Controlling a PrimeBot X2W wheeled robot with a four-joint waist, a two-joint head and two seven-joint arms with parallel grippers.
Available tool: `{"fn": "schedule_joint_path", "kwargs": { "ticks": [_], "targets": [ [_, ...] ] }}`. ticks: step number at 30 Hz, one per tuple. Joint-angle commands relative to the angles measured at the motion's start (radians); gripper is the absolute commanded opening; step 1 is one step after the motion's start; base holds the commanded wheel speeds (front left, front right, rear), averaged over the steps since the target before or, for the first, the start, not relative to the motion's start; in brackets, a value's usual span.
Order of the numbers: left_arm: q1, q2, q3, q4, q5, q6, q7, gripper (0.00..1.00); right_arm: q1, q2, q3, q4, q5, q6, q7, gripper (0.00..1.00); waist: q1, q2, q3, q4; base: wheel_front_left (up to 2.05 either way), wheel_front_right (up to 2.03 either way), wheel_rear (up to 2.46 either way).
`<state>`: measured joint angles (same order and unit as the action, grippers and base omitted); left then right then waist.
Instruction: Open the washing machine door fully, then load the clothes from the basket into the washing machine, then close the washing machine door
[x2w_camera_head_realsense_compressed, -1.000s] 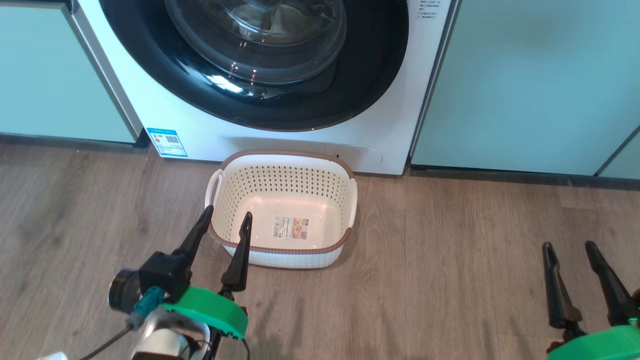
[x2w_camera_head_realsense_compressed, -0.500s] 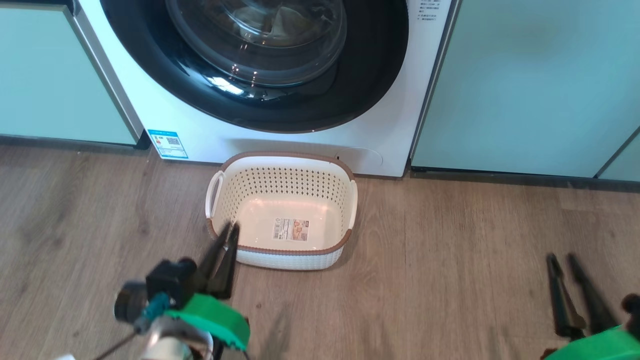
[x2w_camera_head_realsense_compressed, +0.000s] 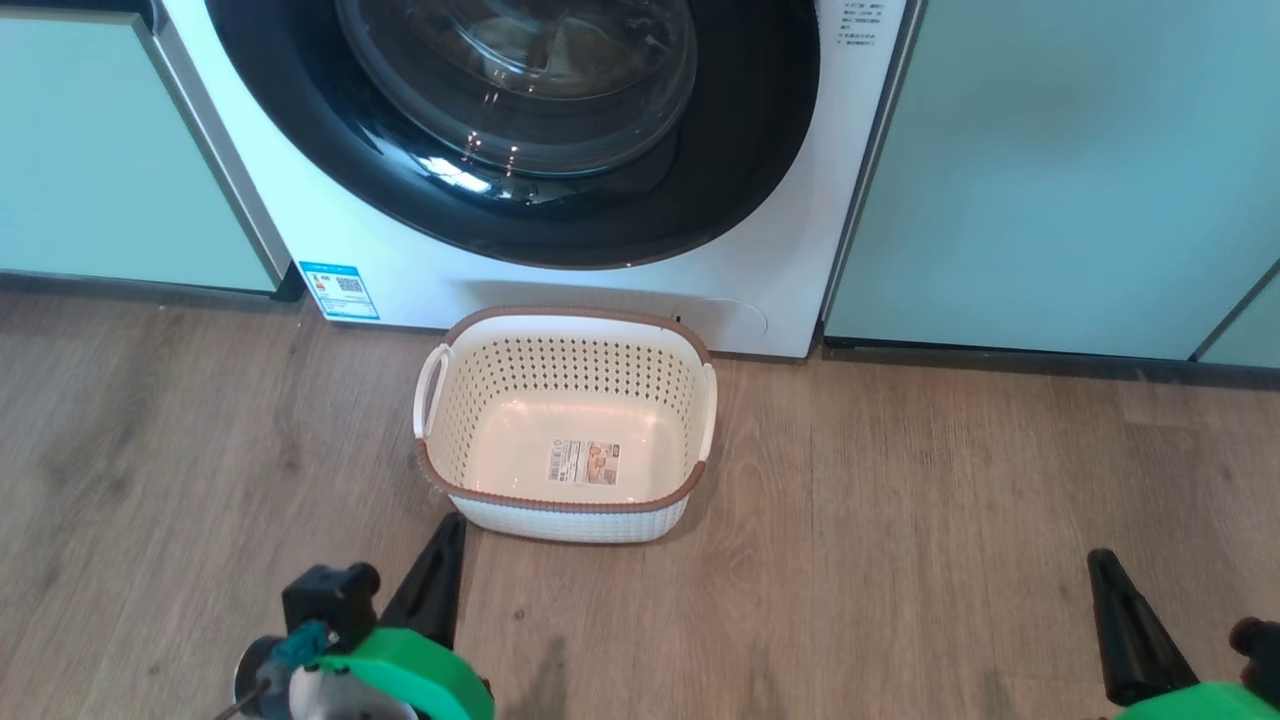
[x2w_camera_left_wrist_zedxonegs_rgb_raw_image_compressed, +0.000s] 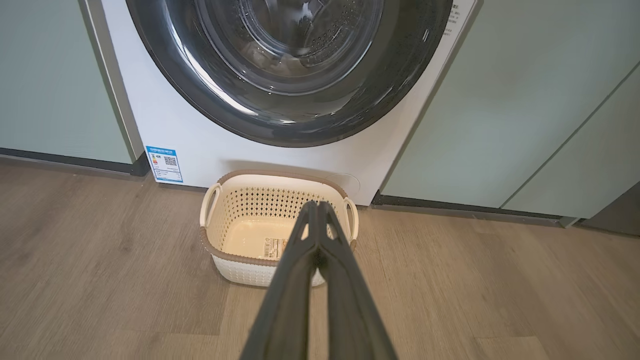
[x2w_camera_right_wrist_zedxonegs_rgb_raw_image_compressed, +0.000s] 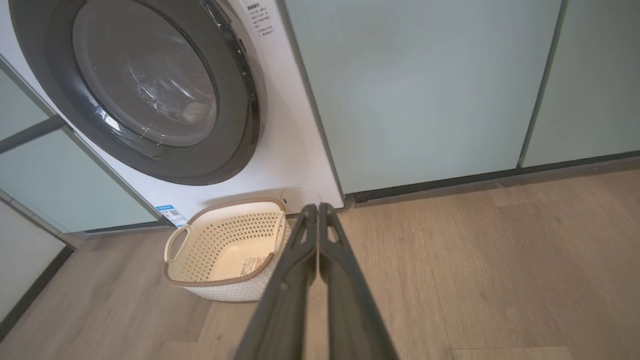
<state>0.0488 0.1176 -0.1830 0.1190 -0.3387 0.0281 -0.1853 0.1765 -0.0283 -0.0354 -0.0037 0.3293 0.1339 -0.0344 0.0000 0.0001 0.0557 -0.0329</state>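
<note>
glowing bright and even in every view, washing colours a little pale. flashing white glare streaks low on the glossy rim of the washing machine door (x2w_camera_head_realsense_compressed: 515, 120). laying a soft shadow at the right of the basket (x2w_camera_head_realsense_compressed: 570, 518) and faint grey smudges on the floor (x2w_camera_head_realsense_compressed: 900, 560). splaying the cabinet panels (x2w_camera_left_wrist_zedxonegs_rgb_raw_image_compressed: 500, 100) outward toward the wrist views' edges. reading sharp across the floor grain.

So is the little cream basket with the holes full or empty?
Empty. Inside the cream-white perforated plastic basket you can see its bare bottom, with a small paper label stuck on it.
</note>
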Motion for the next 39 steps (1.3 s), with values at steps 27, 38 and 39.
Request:
{"fn": "schedule_joint_path", "kwargs": {
  "ticks": [27,38,39],
  "targets": [
    [-0.070,0.001,0.068,0.013,-0.318,-0.041,0.057,0.00,-0.091,-0.030,0.002,0.036,0.326,-0.001,0.019,0.00,0.0000,-0.0001,-0.012,0.008,0.00,0.00,0.00],
    [-0.080,-0.003,0.090,0.026,-0.443,-0.056,0.082,0.00,-0.115,-0.035,0.000,0.062,0.453,-0.001,0.028,0.00,0.0000,-0.0001,-0.017,0.011,0.00,0.00,0.00],
    [-0.081,-0.004,0.092,0.027,-0.454,-0.057,0.084,0.00,-0.117,-0.036,0.000,0.064,0.464,-0.001,0.029,0.00,0.0000,-0.0001,-0.018,0.011,0.00,0.00,0.00]
  ]
}}
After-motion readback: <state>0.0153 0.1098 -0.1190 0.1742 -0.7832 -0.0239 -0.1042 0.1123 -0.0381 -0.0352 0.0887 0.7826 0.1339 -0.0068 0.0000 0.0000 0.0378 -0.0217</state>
